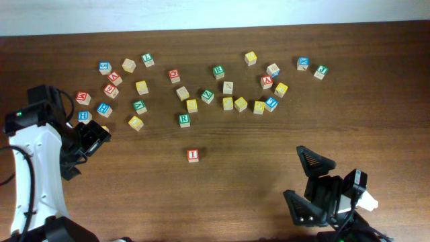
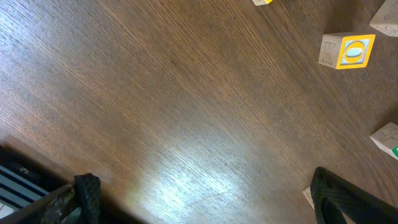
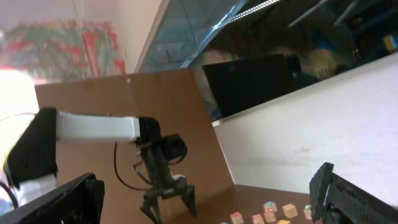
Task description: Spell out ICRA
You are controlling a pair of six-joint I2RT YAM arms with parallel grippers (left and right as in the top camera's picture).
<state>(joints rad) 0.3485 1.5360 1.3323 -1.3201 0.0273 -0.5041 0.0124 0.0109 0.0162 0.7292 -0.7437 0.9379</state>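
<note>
A red "I" block (image 1: 193,155) stands alone on the brown table, in front of a scatter of letter blocks (image 1: 201,94) across the back. A green "R" block (image 1: 184,119) lies nearest to it. My left gripper (image 1: 91,141) is open and empty at the left, just in front of the leftmost blocks. In the left wrist view its fingers (image 2: 205,199) are spread over bare wood, with a yellow block (image 2: 348,51) at the upper right. My right gripper (image 1: 306,185) is open and empty at the front right, far from the blocks; its wrist view (image 3: 205,199) faces across the table.
The block scatter runs from a red block (image 1: 82,98) at the left to a green one (image 1: 320,71) at the right. The right wrist view shows the left arm (image 3: 163,180) and a few blocks (image 3: 267,214) low in the frame. A white wall edge (image 1: 215,17) borders the back.
</note>
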